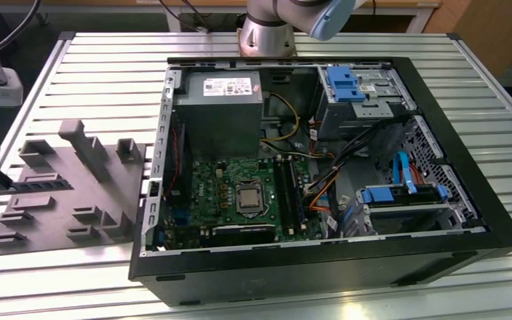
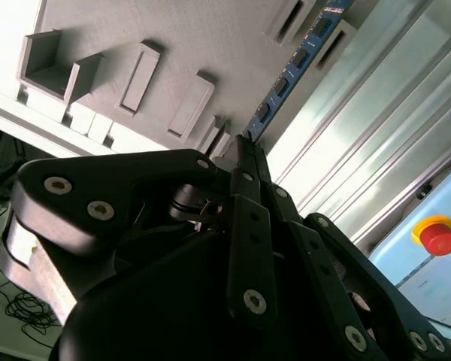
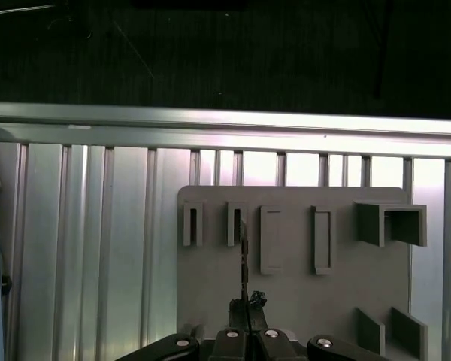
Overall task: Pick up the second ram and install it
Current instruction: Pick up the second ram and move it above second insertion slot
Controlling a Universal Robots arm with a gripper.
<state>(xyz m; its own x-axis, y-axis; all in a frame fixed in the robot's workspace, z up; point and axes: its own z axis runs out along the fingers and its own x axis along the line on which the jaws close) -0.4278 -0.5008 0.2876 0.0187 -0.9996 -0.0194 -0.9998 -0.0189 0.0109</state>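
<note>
Gripper clamped tight on the second ram!
The stick juts straight out ahead of the fingertips, over the grey fixture plate. It looks light, stiff and fragile: grip the flat edges, not the chips.

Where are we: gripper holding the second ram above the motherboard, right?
Not quite. The gripper does hold the second ram, but above the grey fixture plate, outside the PC case. The exterior view shows it.
</note>
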